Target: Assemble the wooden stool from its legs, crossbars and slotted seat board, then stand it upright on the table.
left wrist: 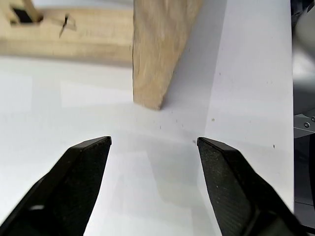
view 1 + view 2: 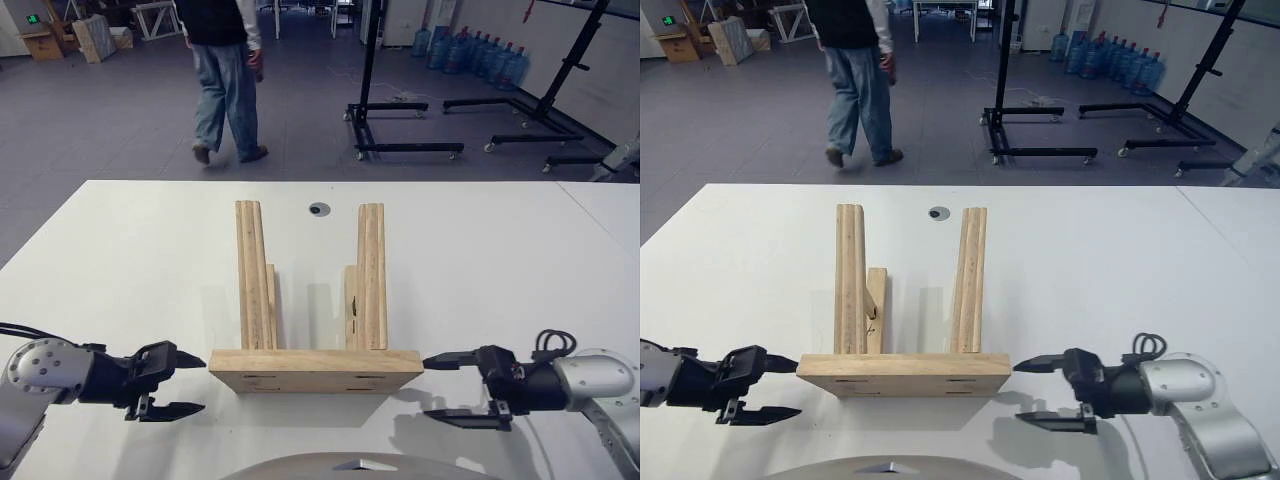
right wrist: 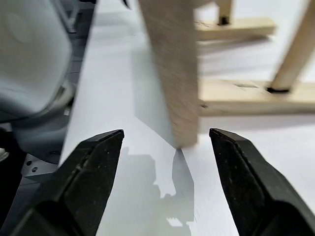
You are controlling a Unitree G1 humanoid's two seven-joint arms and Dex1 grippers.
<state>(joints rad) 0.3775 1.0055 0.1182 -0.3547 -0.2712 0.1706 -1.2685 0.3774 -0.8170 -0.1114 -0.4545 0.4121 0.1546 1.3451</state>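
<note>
Stool (image 2: 315, 372) is lying on its side on the white desk (image 2: 120, 260), near the robot's edge of it. Its seat board (image 2: 902, 375) is standing on one long edge and facing the robot, while the legs are lying flat and pointing away across the desk: the left legs (image 2: 254, 275) are stacked one over the other on the robot's left, and the right legs (image 2: 372, 270) are doing the same on its right, with bare desk showing between the two stacks. The lower leg of the left stack is showing just inside the upper one. The left hand (image 2: 204, 384) is hovering low over the desk just beside the left end of the seat board, its two black fingers (image 1: 81, 177) spread apart and gripping nothing; in the left wrist view the board's end is lying a little ahead of the fingertips. The right hand (image 2: 425, 388) is hovering just beside the right end in the same way, fingers (image 3: 246, 172) wide apart and holding nothing. A small round fitting (image 2: 319, 209) is sitting in the desk beyond the legs.
</note>
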